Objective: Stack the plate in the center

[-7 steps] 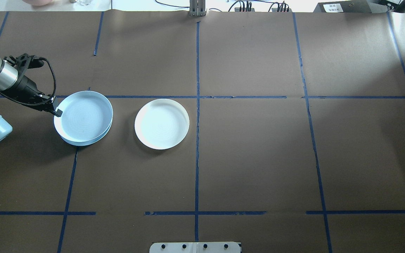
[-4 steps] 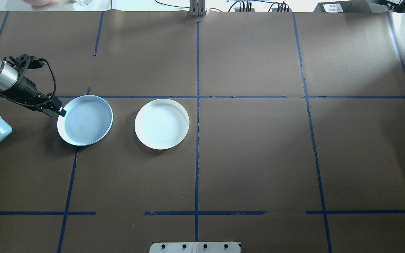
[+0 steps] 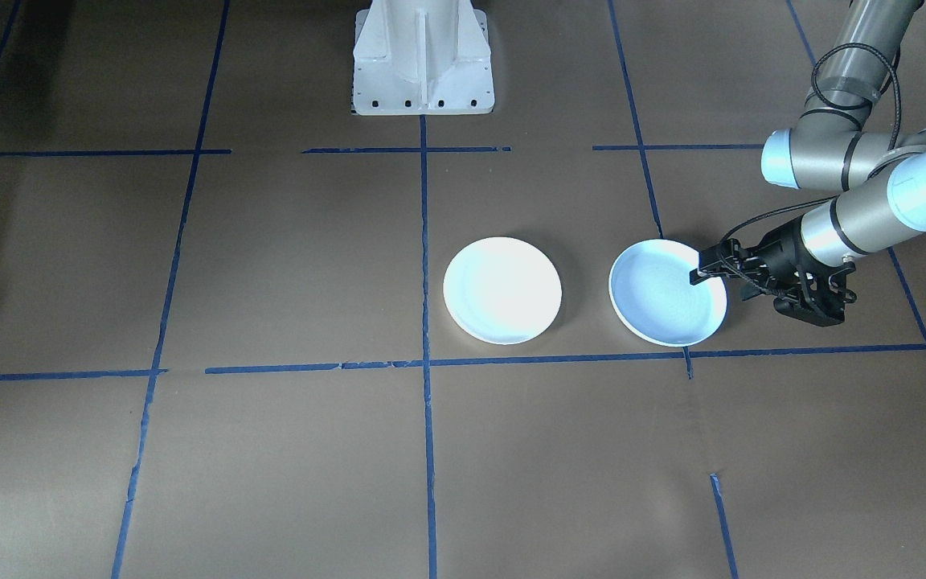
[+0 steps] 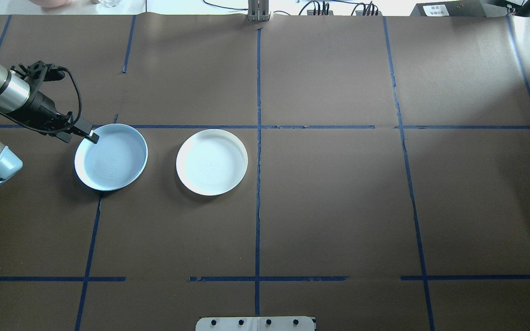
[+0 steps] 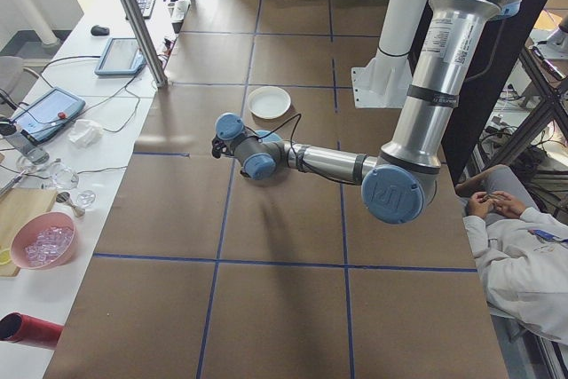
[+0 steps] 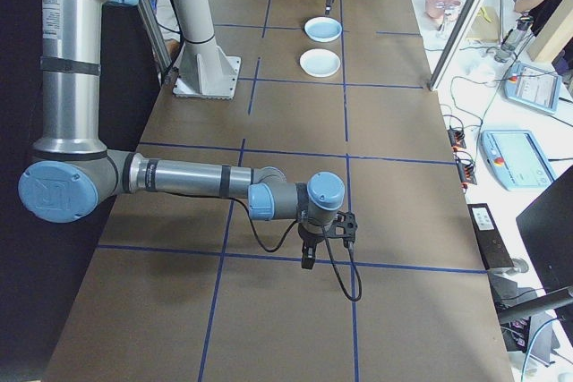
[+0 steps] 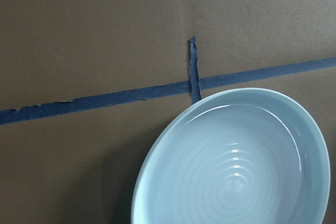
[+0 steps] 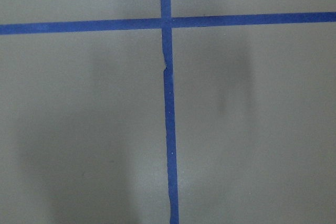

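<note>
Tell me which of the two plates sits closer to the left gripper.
The pale blue plate, with the left gripper at its rim. The white plate lies apart, nearer the table's centre line and clear of both arms.

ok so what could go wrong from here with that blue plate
1. The left hand sits at the far rim of the blue plate, which lies flat on the table; a thin rim grasp may slip or tilt the plate when lifted.
2. The white plate lies close beside it, so a low carry could knock it off its spot.
</note>
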### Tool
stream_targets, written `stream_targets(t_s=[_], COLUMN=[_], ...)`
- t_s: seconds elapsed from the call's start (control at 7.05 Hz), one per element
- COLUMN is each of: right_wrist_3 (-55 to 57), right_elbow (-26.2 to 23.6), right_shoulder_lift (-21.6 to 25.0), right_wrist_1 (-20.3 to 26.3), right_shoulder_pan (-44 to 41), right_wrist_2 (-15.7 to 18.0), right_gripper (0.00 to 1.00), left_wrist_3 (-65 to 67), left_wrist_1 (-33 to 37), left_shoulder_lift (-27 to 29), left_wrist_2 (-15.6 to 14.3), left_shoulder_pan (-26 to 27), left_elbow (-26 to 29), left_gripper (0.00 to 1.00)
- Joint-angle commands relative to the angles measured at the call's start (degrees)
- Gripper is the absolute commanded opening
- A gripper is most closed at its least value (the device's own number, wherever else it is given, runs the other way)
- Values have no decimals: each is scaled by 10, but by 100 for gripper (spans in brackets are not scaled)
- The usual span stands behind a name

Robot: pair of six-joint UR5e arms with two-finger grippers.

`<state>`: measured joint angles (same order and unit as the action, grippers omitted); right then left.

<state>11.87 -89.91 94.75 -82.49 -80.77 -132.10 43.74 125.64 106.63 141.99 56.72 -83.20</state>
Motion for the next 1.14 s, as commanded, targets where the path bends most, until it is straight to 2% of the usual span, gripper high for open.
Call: stream_targets(t_s=[0.0, 0.28, 0.43, 0.71, 0.99], right_wrist_3=[0, 0, 0, 0, 0], right_elbow=[0, 0, 0, 0, 0], right_shoulder_lift=[0, 0, 0, 0, 0], right_wrist_1=[0, 0, 0, 0, 0], right_shoulder_pan=[0, 0, 0, 0, 0], right_wrist_2=[0, 0, 0, 0, 0], right_gripper=[100, 100, 100, 100, 100], left_wrist_3=[73, 123, 156, 168, 197], left_wrist_1=[0, -2, -15, -21, -21], left_shoulder_lift=[48, 84, 109, 124, 143], left_wrist_2=[-27, -67, -73, -112, -116], left_shoulder_pan=[-30, -63, -75, -114, -132], left_elbow=[-4, -4, 2, 8, 31], left_gripper=[99, 99, 99, 99, 99])
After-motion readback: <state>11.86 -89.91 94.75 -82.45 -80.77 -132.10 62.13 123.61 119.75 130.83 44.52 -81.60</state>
